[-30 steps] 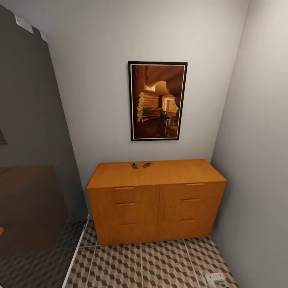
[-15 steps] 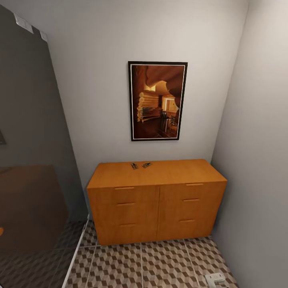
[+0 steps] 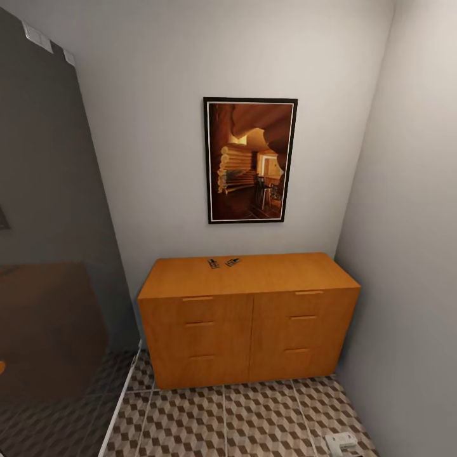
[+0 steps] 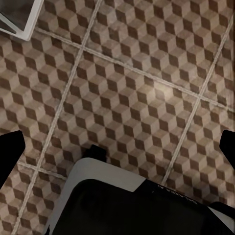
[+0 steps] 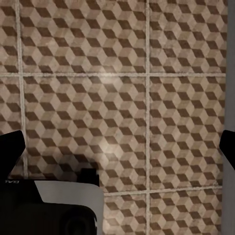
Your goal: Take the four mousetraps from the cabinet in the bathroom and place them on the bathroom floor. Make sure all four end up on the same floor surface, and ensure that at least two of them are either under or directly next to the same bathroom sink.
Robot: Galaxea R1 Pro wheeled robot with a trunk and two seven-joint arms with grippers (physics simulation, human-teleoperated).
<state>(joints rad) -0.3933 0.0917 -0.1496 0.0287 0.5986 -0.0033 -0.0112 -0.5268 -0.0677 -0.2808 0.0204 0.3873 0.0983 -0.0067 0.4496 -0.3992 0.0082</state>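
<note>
Nothing is shifting vs. the earlier head views: cabinet, frame and floor are sitting in the same spots, camera steady.

Head view is facing a corner w/ pale grey matte walls. Cabinet (image 3: 249, 317) is standing against the back wall: wide, low, boxy, smooth orange-brown wood, flat top, two columns of drawer fronts w/ slim bar handles. Two mousetraps are lying flat on its top near the back edge, left of centre: mousetrap 1 (image 3: 212, 263) and mousetrap 2 (image 3: 233, 261), just beside each other, apart by a small gap. Both are thin, small, tan w/ dark metal bits; too small to read more.

Above the cabinet a picture (image 3: 250, 160) is hanging, upright rectangle, thin black frame, warm brown scene. Glass panel (image 3: 51, 241) w/ a white bottom rail is running along the left, dark and glossy, reflecting the cabinet. A small white part of my right arm is showing above the floor at the bottom right, near the wall.

Bathroom floor (image 3: 254, 419) is showing large square tiles, brown/beige/white cube print, pale grout lines.

Left end effector (image 4: 117, 152) is pointing down at the tiles, black fingertips wide apart at both frame edges, nothing between. Right end effector (image 5: 117, 149) is doing the same: tips spread, empty, over the tiles.
</note>
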